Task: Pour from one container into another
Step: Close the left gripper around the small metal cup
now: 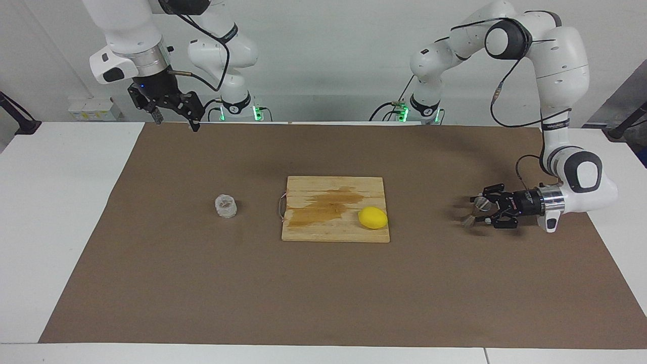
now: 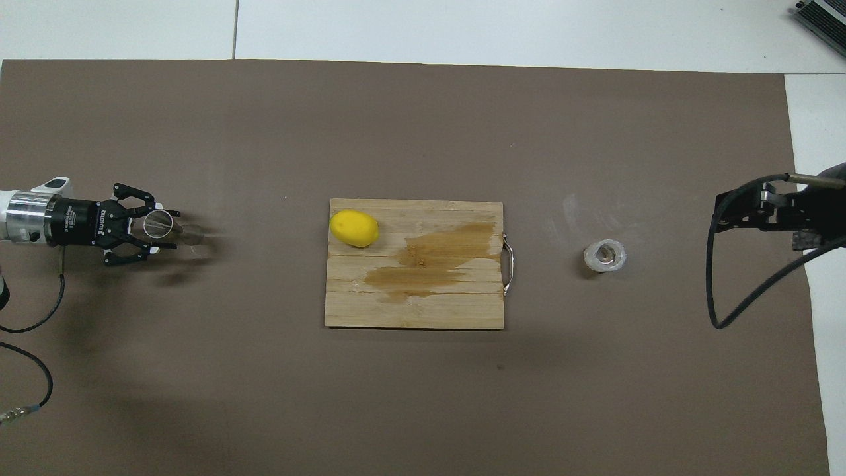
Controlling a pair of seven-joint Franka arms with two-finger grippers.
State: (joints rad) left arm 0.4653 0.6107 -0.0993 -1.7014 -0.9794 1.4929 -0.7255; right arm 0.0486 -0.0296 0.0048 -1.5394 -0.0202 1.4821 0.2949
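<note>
Robotics laboratory test bench.
Two white arms [image 1: 556, 65] are mounted at a white table [image 1: 55, 212] covered by a brown mat [image 1: 323, 293], against a bare wall with exposed cables [image 2: 747, 297].

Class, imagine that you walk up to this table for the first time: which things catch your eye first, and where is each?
A bright yellow lemon sits on the stained wooden cutting board at mid-table. Toward the left arm's end, the left gripper is low, its fingers around a steel jigger. The small glass cup stands alone toward the right arm's end, where the right gripper waits high up, open.
</note>
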